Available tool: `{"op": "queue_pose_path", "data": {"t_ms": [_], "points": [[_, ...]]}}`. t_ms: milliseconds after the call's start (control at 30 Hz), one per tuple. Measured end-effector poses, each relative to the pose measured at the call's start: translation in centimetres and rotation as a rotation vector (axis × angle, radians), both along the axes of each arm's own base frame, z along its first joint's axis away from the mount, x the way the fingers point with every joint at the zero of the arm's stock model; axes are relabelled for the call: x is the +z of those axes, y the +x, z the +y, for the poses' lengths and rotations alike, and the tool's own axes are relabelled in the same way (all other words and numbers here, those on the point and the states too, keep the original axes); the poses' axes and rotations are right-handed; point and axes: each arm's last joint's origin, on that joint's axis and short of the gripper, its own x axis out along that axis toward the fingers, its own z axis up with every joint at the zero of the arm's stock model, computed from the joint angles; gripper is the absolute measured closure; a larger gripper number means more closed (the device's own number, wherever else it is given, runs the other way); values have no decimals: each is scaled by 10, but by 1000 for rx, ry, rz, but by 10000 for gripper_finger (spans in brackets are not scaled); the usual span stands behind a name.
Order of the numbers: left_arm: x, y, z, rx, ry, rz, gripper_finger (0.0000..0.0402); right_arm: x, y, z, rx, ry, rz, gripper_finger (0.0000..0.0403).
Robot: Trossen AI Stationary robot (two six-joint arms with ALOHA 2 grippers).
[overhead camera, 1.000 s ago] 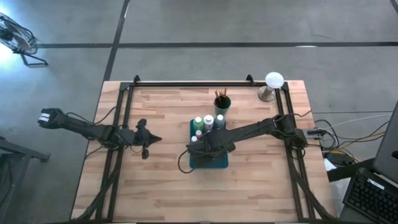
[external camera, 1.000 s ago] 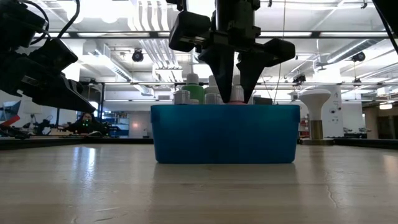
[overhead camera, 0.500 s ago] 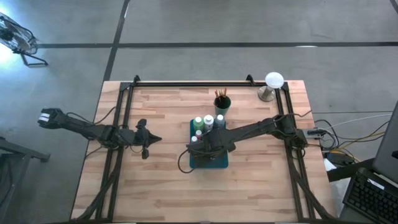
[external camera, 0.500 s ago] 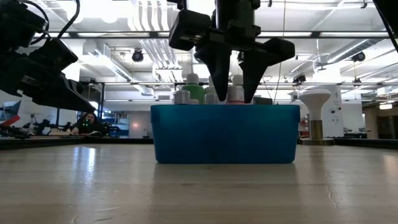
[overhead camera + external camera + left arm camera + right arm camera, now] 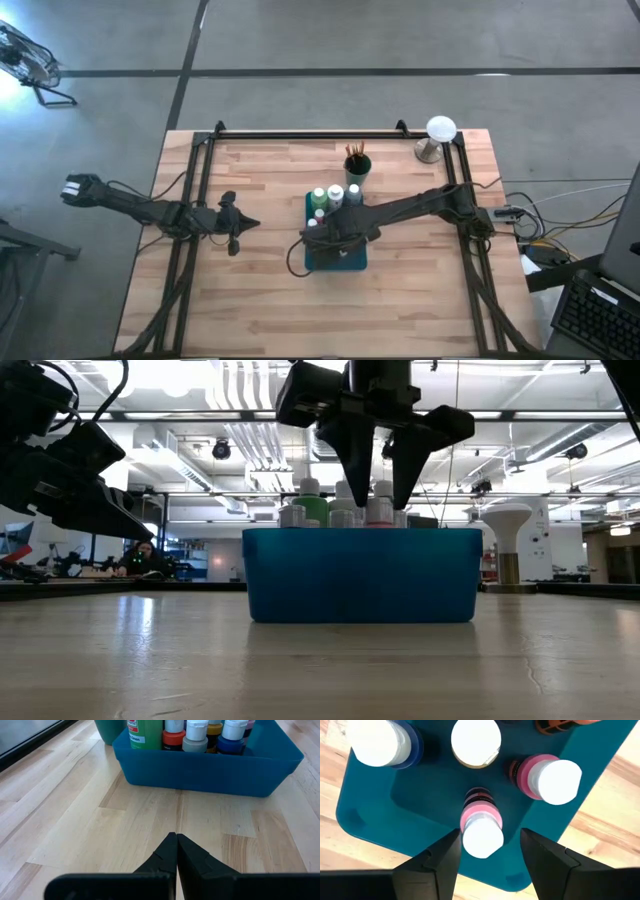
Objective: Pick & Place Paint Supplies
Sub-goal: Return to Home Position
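Hovering over blue bin (image 5: 360,575), right gripper (image 5: 379,485) spread open, straddling upright light-pink bottle (image 5: 481,832) inside. Bottle likely light, rigid, slick plastic; best gripped on body below cap. Left gripper (image 5: 176,845) closed, parked table-left.

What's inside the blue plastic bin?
Upright white-capped paint bottles and a taller green bottle. Open right gripper over a light pink bottle hides some from above. Shut left gripper waits nearby.

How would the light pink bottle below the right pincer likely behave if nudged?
The light pink bottle looks narrow and upright, so it would probably tip easily. It stands close to the other bottles in the blue bin, so they or the bin wall would likely catch it. Its round body may still roll.
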Motion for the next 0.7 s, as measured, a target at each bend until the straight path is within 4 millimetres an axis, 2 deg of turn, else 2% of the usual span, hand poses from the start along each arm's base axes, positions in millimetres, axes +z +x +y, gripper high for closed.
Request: {"op": "queue_pose_path", "data": {"t_ms": [333, 700], "points": [[0, 0, 0, 0, 0, 0, 394, 17, -3, -1, 1, -32, 0, 211], [0, 0, 0, 0, 0, 0, 394, 62, -10, -1, 47, -181, -53, 226]]}}
